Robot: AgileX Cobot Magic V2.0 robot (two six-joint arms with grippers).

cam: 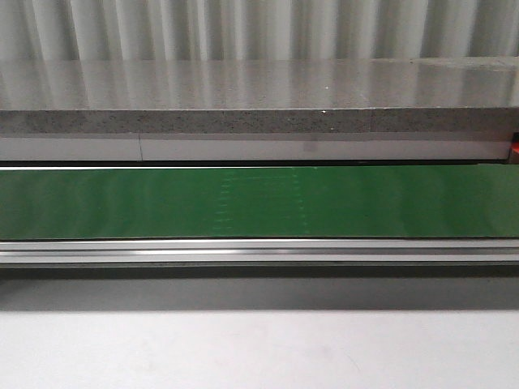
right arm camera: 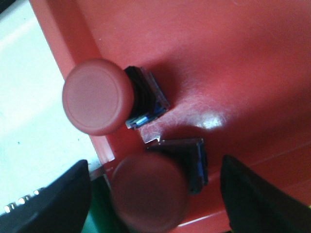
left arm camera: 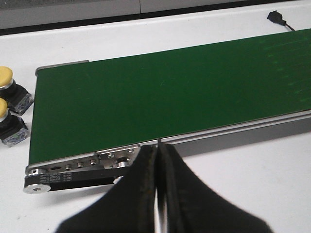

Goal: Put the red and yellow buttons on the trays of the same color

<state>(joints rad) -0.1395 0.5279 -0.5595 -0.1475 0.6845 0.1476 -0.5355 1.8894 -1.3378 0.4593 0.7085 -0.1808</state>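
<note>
Over the red tray [right arm camera: 252, 43] the right gripper [right arm camera: 155, 194] hangs with its fingers spread wide, one dark finger [right arm camera: 63, 199] at the tray's edge and the other over the floor of the tray. Between them sits a red button [right arm camera: 150, 191], cap up, its black and blue body showing beside the cap; whether the fingers touch it I cannot tell, but they stand clear of the cap on both sides, so I'd call it let go or not yet taken. A second red button [right arm camera: 97, 96] stands just beside it, close to the tray wall.

The left gripper [left arm camera: 158, 194] is pressed closed on nothing, hovering by the near end of the green belt [left arm camera: 170, 92]. Past that end, on the white table [left arm camera: 252, 184], stand two yellow buttons [left arm camera: 10, 80] and [left arm camera: 4, 111] (partly cut off by the frame). The front view shows only bare belt.

These look like hard plastic switches: light, stiff, not fragile. The domed cap is smooth and likely to slip, and top-heavy on a small body. I'd pinch the squarish black body under the cap, on its flat sides, rather than the cap itself.
</note>
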